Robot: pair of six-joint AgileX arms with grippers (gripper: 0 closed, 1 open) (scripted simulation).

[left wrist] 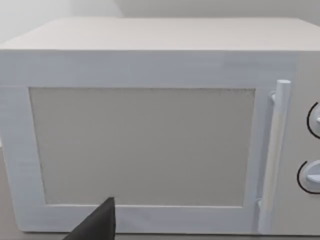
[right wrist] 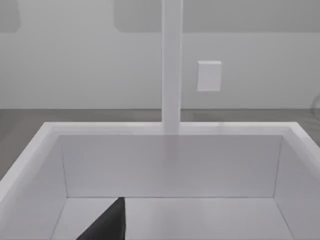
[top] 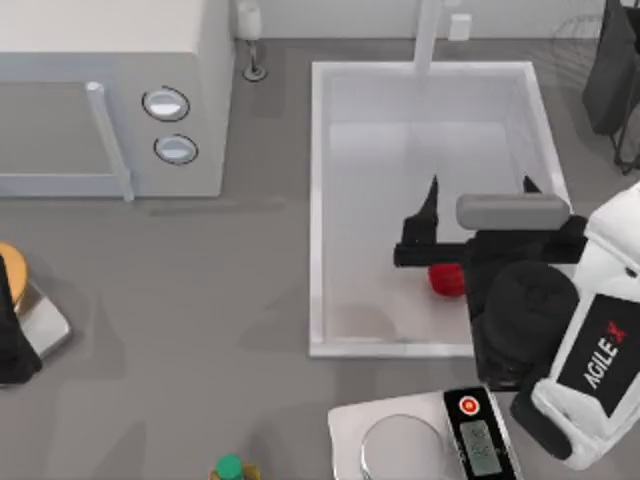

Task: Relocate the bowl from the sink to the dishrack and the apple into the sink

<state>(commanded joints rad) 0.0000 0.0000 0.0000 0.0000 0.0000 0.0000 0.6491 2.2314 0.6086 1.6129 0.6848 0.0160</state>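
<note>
1. My right gripper [top: 480, 205] hangs over the sink's [top: 318, 200] near right part, fingers spread wide and holding nothing.
2. The apple [top: 446, 279] lies on the basin floor just beneath my wrist (half hidden by it).
3. Risk: lifting out carelessly, a fingertip could clip the apple or the rim.
4. My left gripper [top: 12, 330] is parked at the table's left edge, facing the microwave [left wrist: 150, 125].

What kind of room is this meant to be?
Most likely a rendered kitchen counter: a white sink with a faucet, a microwave beside it and a kitchen scale at the front. An apple lies in the sink.
</note>
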